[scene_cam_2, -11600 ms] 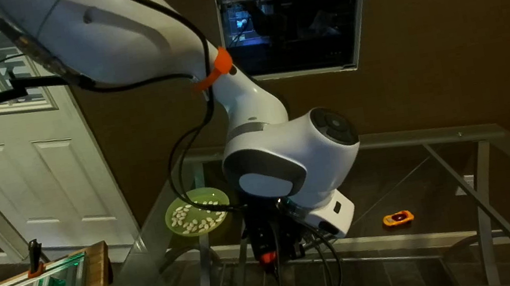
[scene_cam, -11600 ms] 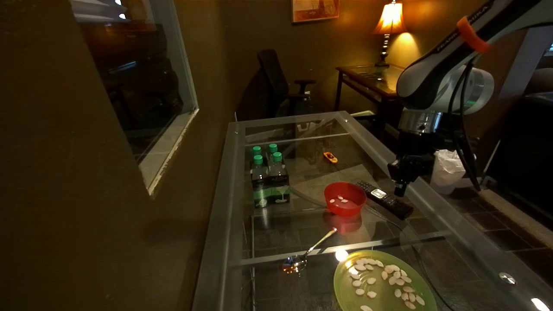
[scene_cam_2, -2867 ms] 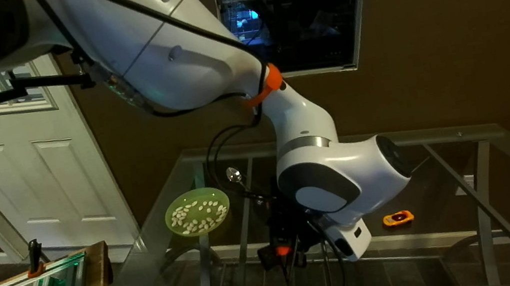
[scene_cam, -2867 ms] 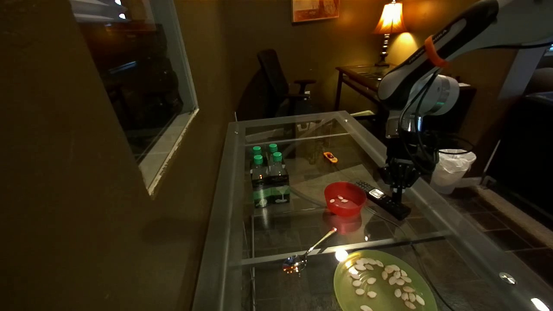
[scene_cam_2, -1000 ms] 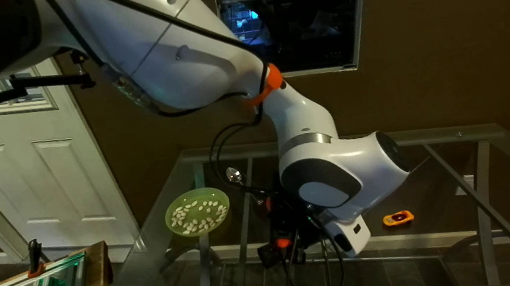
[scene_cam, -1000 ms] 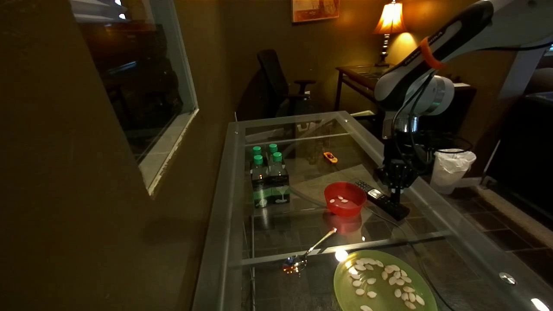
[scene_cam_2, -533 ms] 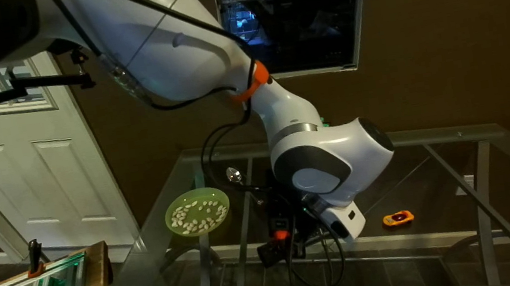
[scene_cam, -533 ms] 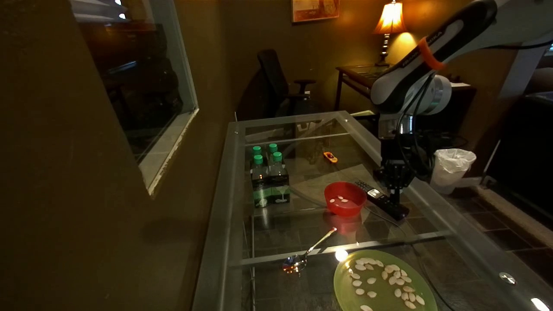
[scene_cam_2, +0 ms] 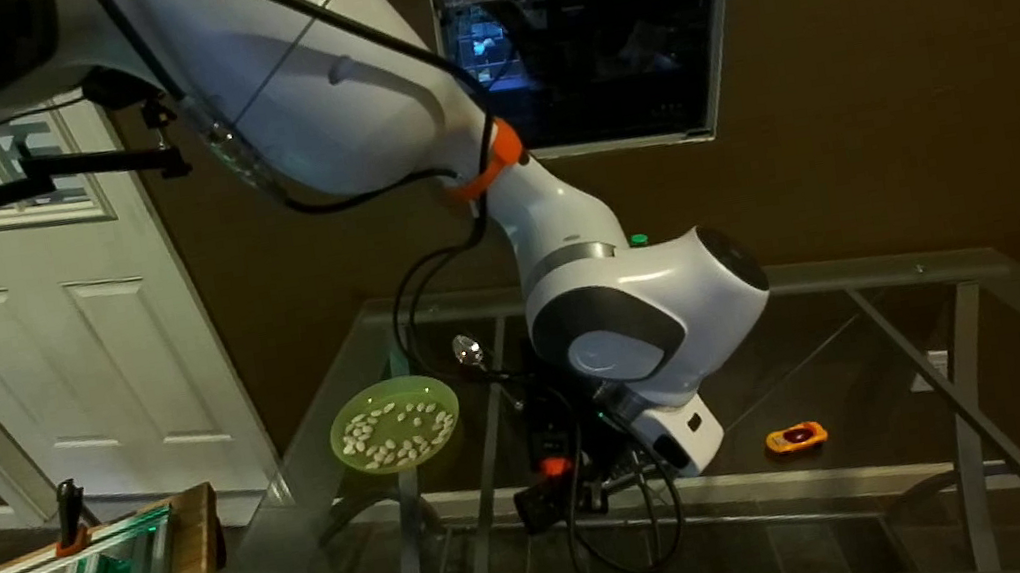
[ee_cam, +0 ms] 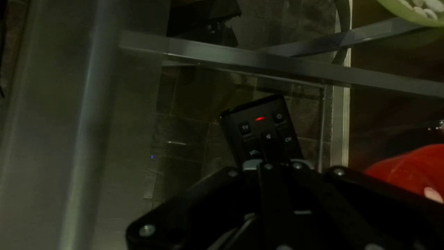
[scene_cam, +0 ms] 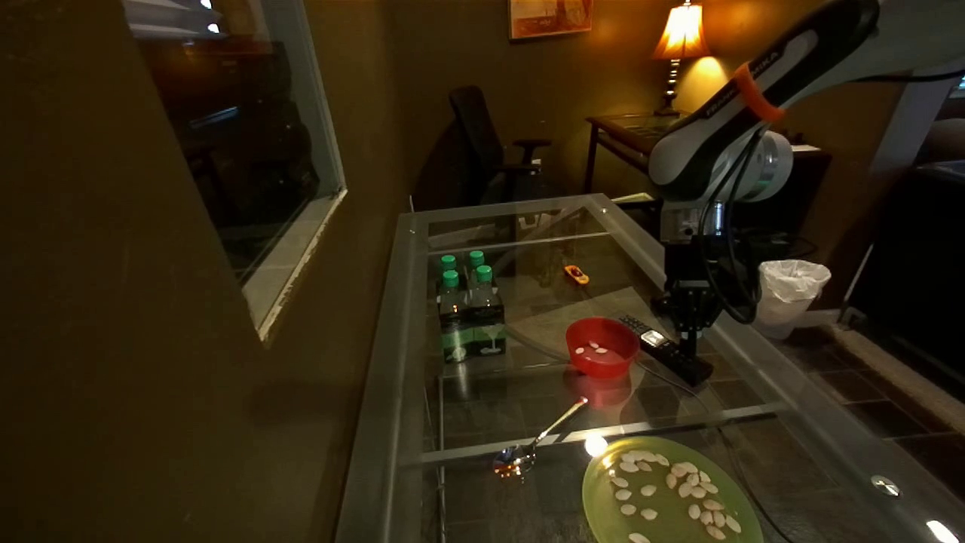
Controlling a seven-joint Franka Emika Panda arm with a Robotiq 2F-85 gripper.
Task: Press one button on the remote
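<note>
– because the jaws stand pressed together, with nothing between them that i can make out, they make one narrow prod. where does the remote lie from there?

– right under their tip in the wrist view, flat on the bench. they cover the stretch between the vol key and the ch key, and their tip ends close to a key with a small pale mark. whether they touch it, i can't tell

– so the move turns on what lies straight below?

– i'd judge so: a short press down on one key. drift sideways and it could catch two, or shove the remote along

– and its long axis?

– in the wrist view it runs from beneath the jaws toward the top, leaning a little left. the short end with the tv key and the power key points away from them. a red light glows between those two, so a press may be registering, though that's a guess

– further out?

– in an exterior view the remote lies aslant near the red bowl, its bright patch in the half by the bowl, its other end pointing at the bench's edge
</note>
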